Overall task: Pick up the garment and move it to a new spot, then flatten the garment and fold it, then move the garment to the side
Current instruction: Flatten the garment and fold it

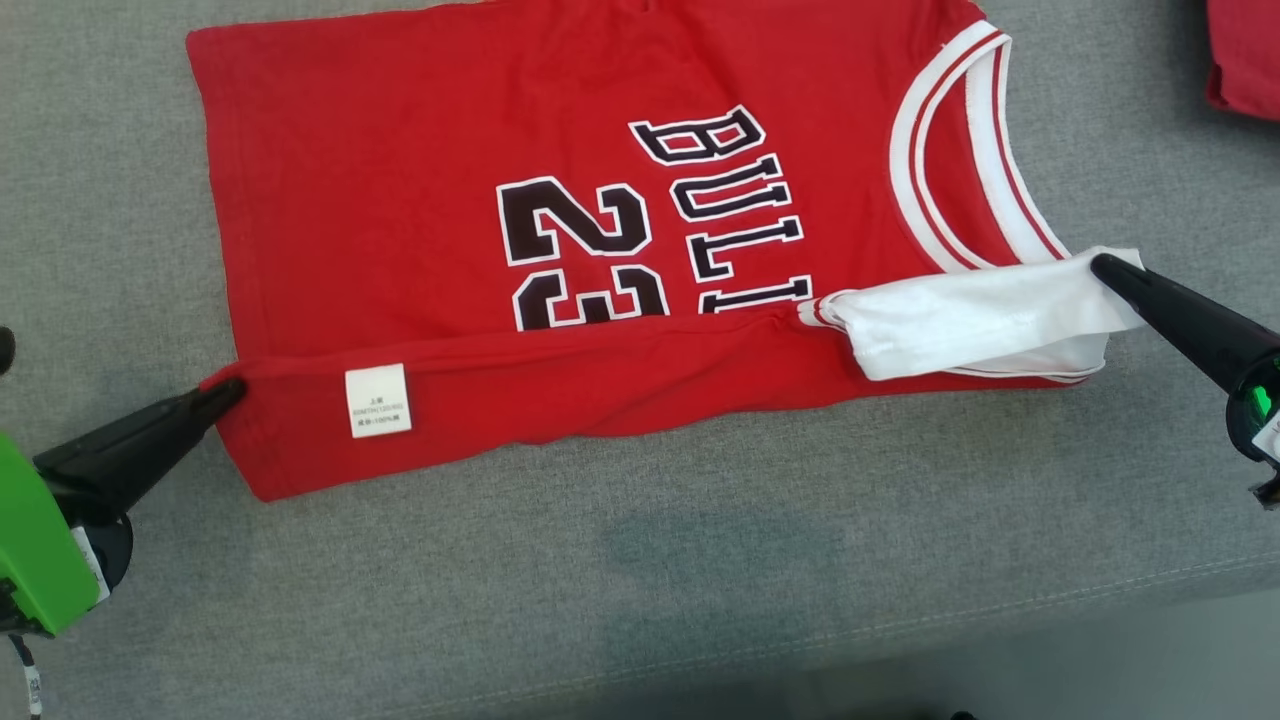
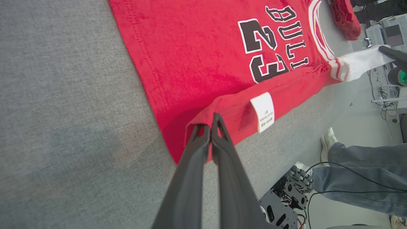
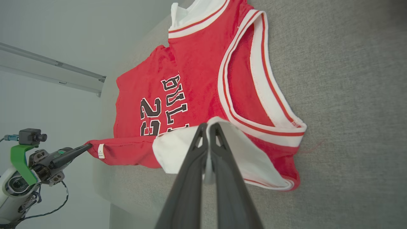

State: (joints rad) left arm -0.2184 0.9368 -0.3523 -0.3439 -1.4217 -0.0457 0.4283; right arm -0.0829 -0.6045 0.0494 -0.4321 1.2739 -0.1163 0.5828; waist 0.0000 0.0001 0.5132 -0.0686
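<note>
**While pinched at both ends of its near edge, a red jersey lies part-folded**

With its front facing up, the jersey (black "23" and lettering, outlined in white) is spread across a grey fabric surface, collar toward the robot's right. A long strip along the side nearest the robot is turned over onto the front. It hides the lower part of the number and shows a white care label on the inside.

The left gripper is clamped shut on the hem corner of that turned strip. The right gripper is also closed tight, pinching the white strap at the shoulder end. In the right wrist view a sliver of white cloth shows between its fingers. The fold looks to be under way, with the move to the side not yet done.

Several things could go wrong from here:
- The right gripper's hold is on a thin edge of cloth, so a sharp tug could pull the strap free and let that end flop back.
- If the two arms travel unevenly, the crease would skew, or the whole garment would drag and wrinkle.
- Releasing one end before the strip lies flat could let the fold spring open.
</note>
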